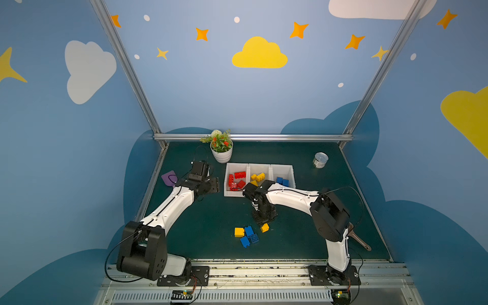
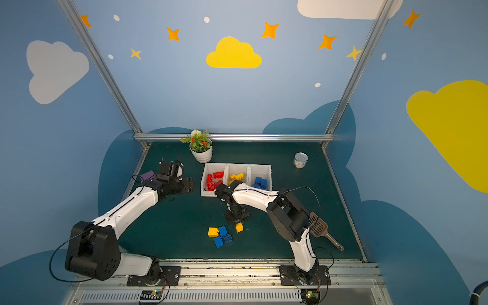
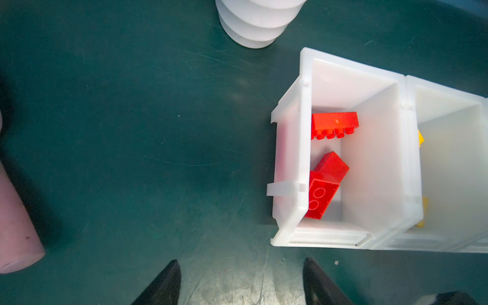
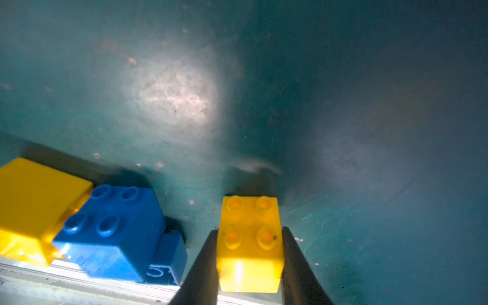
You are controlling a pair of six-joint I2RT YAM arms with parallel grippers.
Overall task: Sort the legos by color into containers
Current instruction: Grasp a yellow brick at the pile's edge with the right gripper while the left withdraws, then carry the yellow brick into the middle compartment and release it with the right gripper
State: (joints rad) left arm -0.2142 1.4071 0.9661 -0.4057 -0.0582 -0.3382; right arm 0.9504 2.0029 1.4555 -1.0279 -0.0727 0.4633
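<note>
Blue booth painted with clouds and stars, dark green desk (image 1: 200,224) below. Near the left edge, a purple thing with a pink handle. Next to it, left jaws spread wide with nothing between them, hanging over bare desk just beside the containers (image 1: 260,164). Toward the far edge, a white flower pot (image 1: 221,155). In the three joined bins, red legos (image 1: 237,180) at the left, yellow legos (image 1: 258,177) in the middle, blue legos (image 1: 282,181) at the right. Toward the front edge, loose legos (image 1: 248,235) not yet sorted: one yellow, three blue, bunched and touching. Just beside them, right jaws pinching a yellow brick (image 4: 249,237) by two flat opposite side walls, studs up. Cannot tell whether lifted or resting on the desk. Judged light, stiff and hard, smooth enough to slip if held by an edge, so best gripped low on the flat walls, as here. Well apart near the far right corner, a small metal can (image 1: 320,159). By the right edge, a brown slotted scoop (image 2: 320,227).
</note>
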